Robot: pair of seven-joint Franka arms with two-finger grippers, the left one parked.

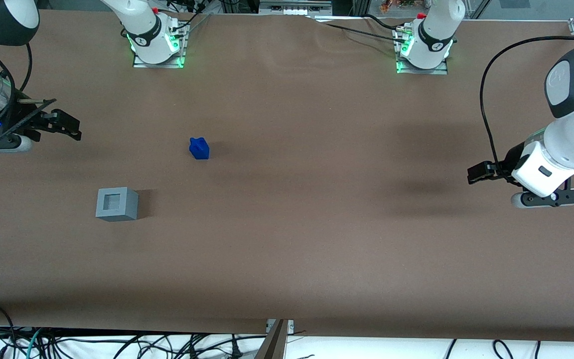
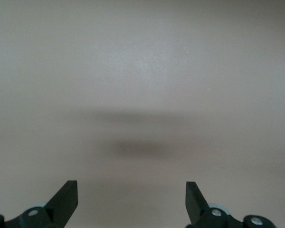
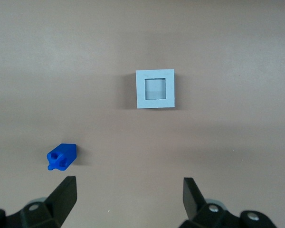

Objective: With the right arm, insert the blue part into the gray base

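Note:
The blue part (image 1: 199, 148) lies on the brown table, its knob end pointing up. It also shows in the right wrist view (image 3: 62, 156). The gray base (image 1: 116, 204) stands nearer the front camera than the blue part, its square recess facing up; it shows in the right wrist view too (image 3: 155, 89). My right gripper (image 1: 65, 125) hangs above the table at the working arm's end, open and empty, apart from both things. In the right wrist view the gripper (image 3: 129, 192) has its fingers spread wide.
The brown table (image 1: 287, 239) carries only these two things. Two arm bases (image 1: 156, 42) stand at the table's edge farthest from the front camera. Cables lie below the table's near edge.

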